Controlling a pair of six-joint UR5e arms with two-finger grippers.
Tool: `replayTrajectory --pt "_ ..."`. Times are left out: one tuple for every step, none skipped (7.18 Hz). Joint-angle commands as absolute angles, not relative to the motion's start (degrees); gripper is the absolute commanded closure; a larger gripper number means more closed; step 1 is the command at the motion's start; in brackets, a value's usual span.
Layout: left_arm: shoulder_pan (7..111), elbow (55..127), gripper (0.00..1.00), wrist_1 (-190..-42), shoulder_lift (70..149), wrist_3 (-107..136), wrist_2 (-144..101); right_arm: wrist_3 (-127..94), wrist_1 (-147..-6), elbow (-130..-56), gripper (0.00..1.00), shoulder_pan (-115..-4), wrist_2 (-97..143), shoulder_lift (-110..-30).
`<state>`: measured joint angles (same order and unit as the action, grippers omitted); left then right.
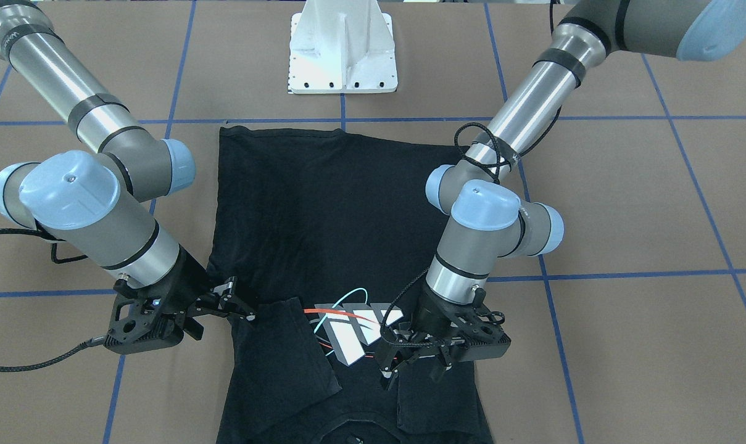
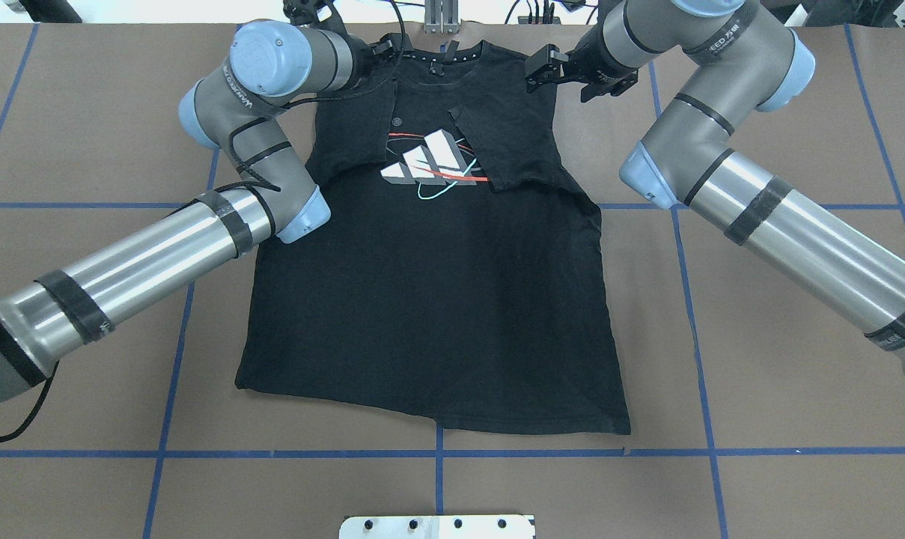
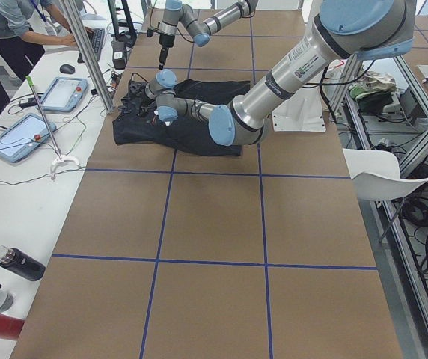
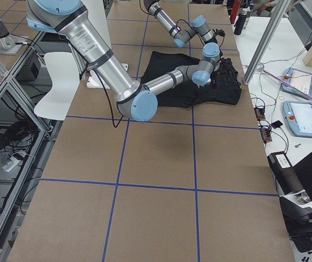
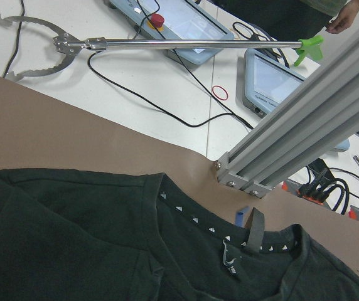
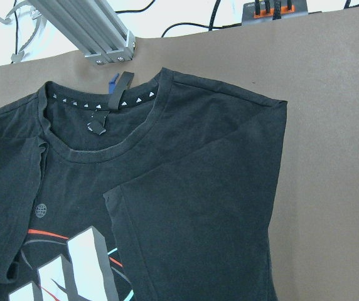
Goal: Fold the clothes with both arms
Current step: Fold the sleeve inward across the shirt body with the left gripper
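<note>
Black T-shirt (image 2: 437, 299) flat on the table (image 2: 759, 337), logo (image 2: 430, 161) up, sleeves (image 2: 512, 142) tucked in.
Left gripper (image 1: 411, 369) and right gripper (image 1: 240, 303) hover spread and empty by the shoulders; a snagging finger could undo those tucks.

We take this for a robotics lab; a left arm (image 2: 160, 254) and a right arm (image 2: 781, 217) reach over a brown table (image 3: 214, 217) gridded with blue tape (image 3: 263, 224); along the left edge of the left side view runs a white bench (image 3: 4, 217) with control tablets (image 3: 16, 138) bearing red stop buttons, loose cables (image 5: 160, 103) and a keyboard (image 3: 94, 43), a person (image 3: 12, 30) standing at it; an aluminium post (image 5: 305, 122) frames the table's edge.
</note>
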<state>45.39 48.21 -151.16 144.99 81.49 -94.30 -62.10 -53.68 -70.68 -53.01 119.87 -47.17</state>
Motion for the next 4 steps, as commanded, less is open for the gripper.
replayTrajectory --pt "46.92 61.45 0.0 -148.21 135.58 81.3 -102.77 -62.14 -54.31 -71.54 0.0 -53.52 120.58 -47.37" --pt "48.33 69.01 0.0 -142.18 131.53 81.12 -107.79 -62.14 -54.4 -71.72 0.0 -54.05 121.72 -48.33" --pt "49.04 76.56 0.0 -136.99 126.96 80.17 -110.71 -62.14 -54.32 -72.15 0.0 -56.14 125.73 -49.64" --pt "49.48 84.64 0.0 -133.02 121.95 77.72 -113.0 -62.14 -54.93 -75.03 0.0 -56.86 127.51 -52.96"
